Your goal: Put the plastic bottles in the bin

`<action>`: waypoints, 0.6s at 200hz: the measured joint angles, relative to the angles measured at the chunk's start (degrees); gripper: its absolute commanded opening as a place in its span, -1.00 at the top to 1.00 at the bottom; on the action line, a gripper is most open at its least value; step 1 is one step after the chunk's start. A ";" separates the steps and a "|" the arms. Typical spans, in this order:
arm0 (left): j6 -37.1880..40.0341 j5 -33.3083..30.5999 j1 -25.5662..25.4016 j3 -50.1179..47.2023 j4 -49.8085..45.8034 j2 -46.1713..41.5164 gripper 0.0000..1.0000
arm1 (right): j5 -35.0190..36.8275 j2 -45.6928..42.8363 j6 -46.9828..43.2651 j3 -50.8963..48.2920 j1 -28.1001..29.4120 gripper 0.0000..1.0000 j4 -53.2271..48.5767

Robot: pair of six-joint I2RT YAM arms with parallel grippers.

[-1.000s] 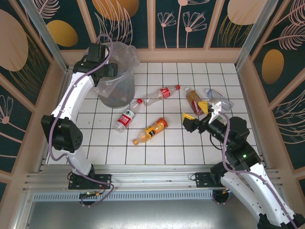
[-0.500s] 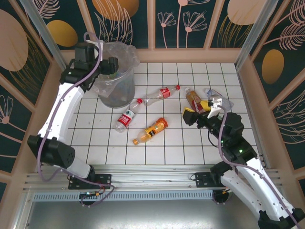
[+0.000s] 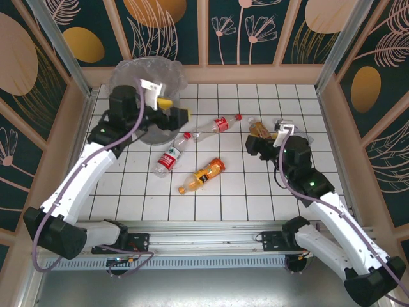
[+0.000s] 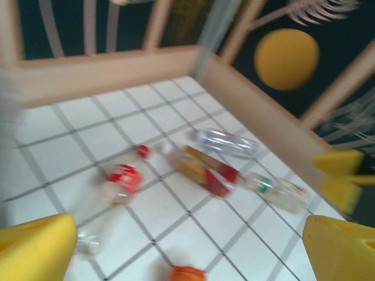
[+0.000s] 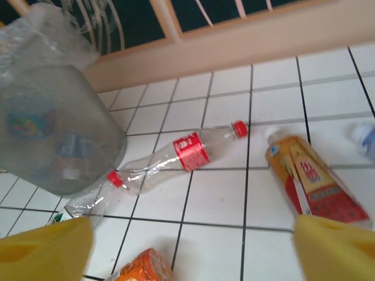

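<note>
White-tiled worktop (image 3: 223,198): right tool (image 5: 193,252), spread apart, should straddle the amber bottle (image 5: 307,184) just ahead-right at mid-body; left tool (image 4: 187,246) likewise apart.

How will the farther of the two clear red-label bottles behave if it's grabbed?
The farther clear bottle looks empty, so probably light. Its walls look dented, so it may buckle when squeezed. Lying on its side on smooth tiles, it could roll if nudged.
</note>
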 measured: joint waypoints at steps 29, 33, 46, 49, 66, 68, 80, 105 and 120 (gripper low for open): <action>-1.42 5.25 -4.15 -5.99 6.08 -0.35 -0.97 | -3.52 5.33 1.70 1.62 -7.17 -0.49 -2.05; -1.57 5.77 -4.66 -6.60 6.88 -0.33 -0.97 | -4.07 5.92 1.79 1.62 -8.07 -0.49 -2.25; -2.34 7.72 -5.77 -8.57 9.90 -0.35 -0.97 | -5.77 7.58 1.79 1.64 -10.56 -0.49 -2.84; -2.51 8.02 -5.99 -8.94 10.54 -0.35 -0.97 | -6.14 7.93 1.77 1.64 -11.06 -0.49 -3.04; -3.58 9.88 -6.93 -10.45 12.92 -0.33 -0.97 | -7.67 10.25 1.62 1.66 -13.88 -0.50 -3.45; -3.82 10.14 -7.13 -10.64 13.38 -0.33 -0.97 | -7.76 10.54 1.62 1.66 -14.14 -0.50 -3.48; -4.46 11.04 -7.69 -11.21 15.10 -0.35 -0.97 | -7.93 12.44 1.62 1.66 -15.78 -0.51 -3.93; -4.98 11.58 -8.68 -11.45 16.11 -0.70 -0.97 | -7.89 16.06 1.62 1.68 -19.85 -0.51 -5.09; -4.98 11.56 -8.90 -11.45 16.11 -1.66 -0.97 | -7.85 18.49 1.57 1.73 -22.95 -0.52 -5.25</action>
